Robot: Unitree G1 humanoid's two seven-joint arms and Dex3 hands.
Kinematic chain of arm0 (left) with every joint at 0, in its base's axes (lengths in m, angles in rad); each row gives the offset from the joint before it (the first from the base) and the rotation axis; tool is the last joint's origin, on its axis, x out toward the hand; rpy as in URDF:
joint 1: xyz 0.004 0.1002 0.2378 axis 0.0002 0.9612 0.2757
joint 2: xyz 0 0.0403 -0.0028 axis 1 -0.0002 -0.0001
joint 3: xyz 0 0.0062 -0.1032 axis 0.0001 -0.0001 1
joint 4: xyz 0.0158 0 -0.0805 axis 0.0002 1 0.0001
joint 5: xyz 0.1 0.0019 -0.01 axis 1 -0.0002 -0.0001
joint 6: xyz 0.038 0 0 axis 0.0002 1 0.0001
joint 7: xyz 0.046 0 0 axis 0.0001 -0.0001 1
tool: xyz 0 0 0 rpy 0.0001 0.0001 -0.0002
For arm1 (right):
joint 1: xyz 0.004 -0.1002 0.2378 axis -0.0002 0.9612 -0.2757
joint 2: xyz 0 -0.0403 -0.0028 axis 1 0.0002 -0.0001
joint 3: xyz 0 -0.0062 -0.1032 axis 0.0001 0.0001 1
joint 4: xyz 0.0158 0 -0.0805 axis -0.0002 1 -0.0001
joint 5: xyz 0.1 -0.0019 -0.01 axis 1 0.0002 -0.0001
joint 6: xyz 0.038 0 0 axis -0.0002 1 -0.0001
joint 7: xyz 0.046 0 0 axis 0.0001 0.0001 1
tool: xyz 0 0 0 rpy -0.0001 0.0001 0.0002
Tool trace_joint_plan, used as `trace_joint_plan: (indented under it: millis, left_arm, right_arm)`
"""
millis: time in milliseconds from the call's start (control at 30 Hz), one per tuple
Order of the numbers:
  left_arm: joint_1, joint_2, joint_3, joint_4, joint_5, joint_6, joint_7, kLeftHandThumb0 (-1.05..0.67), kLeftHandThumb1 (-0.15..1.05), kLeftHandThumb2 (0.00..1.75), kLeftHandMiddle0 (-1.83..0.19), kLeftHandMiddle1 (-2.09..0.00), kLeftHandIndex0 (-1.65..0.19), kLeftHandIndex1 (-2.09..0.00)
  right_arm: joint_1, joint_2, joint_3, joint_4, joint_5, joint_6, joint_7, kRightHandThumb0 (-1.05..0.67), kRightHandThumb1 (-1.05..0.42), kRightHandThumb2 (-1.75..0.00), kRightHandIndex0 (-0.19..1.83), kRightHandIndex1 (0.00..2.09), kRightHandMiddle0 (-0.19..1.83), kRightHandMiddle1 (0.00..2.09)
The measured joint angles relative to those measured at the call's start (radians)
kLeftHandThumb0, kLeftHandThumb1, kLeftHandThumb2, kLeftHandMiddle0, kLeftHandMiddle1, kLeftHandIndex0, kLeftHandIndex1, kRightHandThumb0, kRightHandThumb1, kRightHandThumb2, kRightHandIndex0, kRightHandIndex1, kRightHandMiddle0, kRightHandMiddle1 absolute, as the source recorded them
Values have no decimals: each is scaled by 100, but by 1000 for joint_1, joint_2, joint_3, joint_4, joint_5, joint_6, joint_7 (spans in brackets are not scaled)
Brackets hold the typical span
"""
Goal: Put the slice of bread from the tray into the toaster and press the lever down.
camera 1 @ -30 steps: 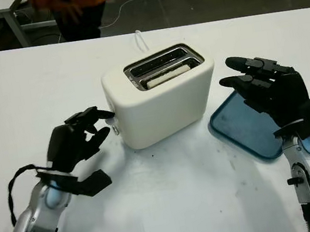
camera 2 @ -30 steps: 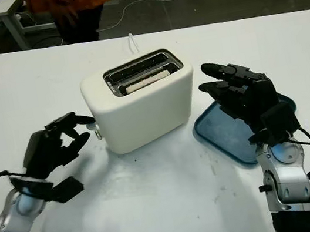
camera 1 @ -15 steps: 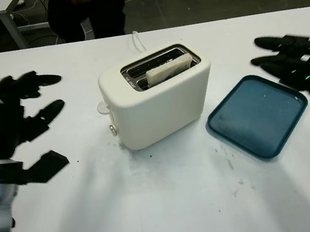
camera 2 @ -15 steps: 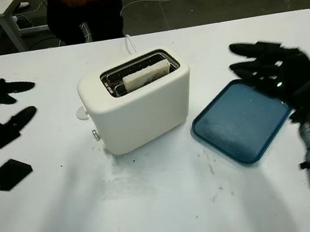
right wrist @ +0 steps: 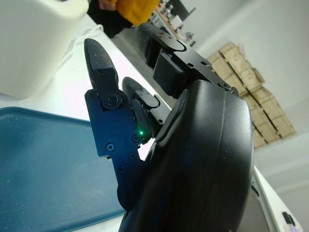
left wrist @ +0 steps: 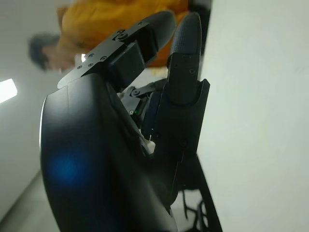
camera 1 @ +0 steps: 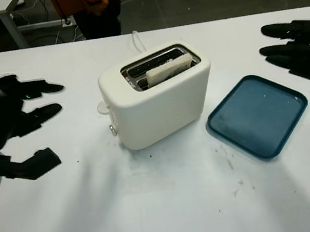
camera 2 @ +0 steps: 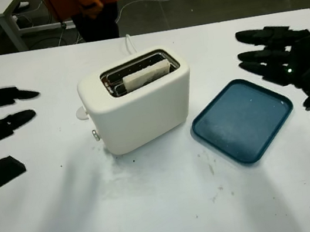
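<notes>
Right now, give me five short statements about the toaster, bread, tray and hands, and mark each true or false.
1. The slice of bread stands in a slot of the toaster. True.
2. The blue tray holds a slice of bread. False: nothing lies on it.
3. The left hand touches the toaster's side. False: it is open, well apart from the toaster, near the table's left side.
4. The right hand is open, beyond the tray's far right edge. True.
5. The toaster lies tipped on its side. False: it stands upright.
</notes>
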Motion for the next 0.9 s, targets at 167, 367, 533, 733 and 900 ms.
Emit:
trace_joint_plan:
  millis: [167,367,533,733,900]
  left_arm:
    - [-47,-1,-49,59,7,-78,0,-40,92,17,-64,-129,-103,-6]
    - [-58,-6,-76,102,25,-153,12,-38,92,19,-64,-130,-105,-6]
    - [-77,-6,-85,146,34,-229,41,-35,92,22,-64,-134,-108,-7]
    - [-99,-6,-85,177,41,-272,63,-29,92,19,-64,-140,-109,-8]
    - [-104,-6,-86,183,75,-273,69,-27,92,16,-65,-140,-109,-8]
  right_arm:
    - [14,110,4,3,45,-45,-22,-37,-92,-9,105,11,94,4]
    - [58,253,4,-57,157,-11,-67,-37,-92,-19,112,13,98,3]
    - [65,300,10,-70,185,5,-77,-37,-92,-22,110,12,98,3]
    - [65,313,18,-70,185,5,-76,-36,-92,-21,109,14,98,2]
    - [68,314,16,-72,185,5,-76,-34,-92,-21,107,15,96,1]
